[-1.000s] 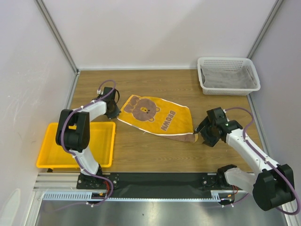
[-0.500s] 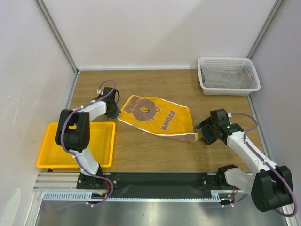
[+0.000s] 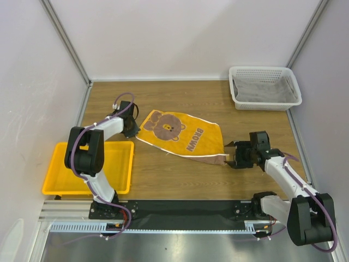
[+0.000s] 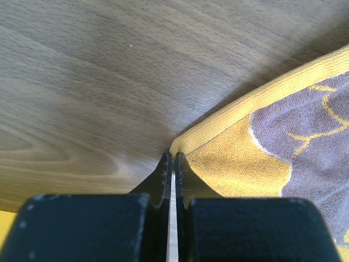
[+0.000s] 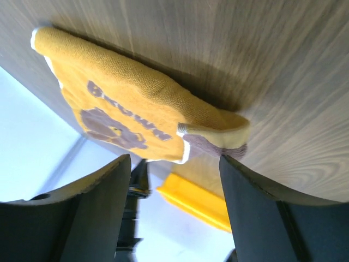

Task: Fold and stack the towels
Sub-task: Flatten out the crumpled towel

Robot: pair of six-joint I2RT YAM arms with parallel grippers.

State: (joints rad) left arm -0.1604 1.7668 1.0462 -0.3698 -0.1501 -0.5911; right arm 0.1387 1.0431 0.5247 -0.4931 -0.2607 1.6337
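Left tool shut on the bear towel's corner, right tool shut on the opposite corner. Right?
No: right tool is open, jaws spread, not closed on the corner of the yellow-orange cloth bear-face towel (right wrist view). Left tool claim holds.

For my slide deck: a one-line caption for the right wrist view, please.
Open right hand facing a curled corner of the bear towel on the wooden table, yellow tray beyond.

bright, even light from above; the top view is sharp. left wrist view: the towel (image 4: 245,158) casts a dark shadow on the wood (image 4: 109,82) just ahead of the left pincer (image 4: 172,157), whose near body blurs black. right wrist view: the right pincer (image 5: 173,158) is out of focus, a deep shadow lies under the towel between its fingers (image 5: 98,207), and the background beyond them is washed out pale.
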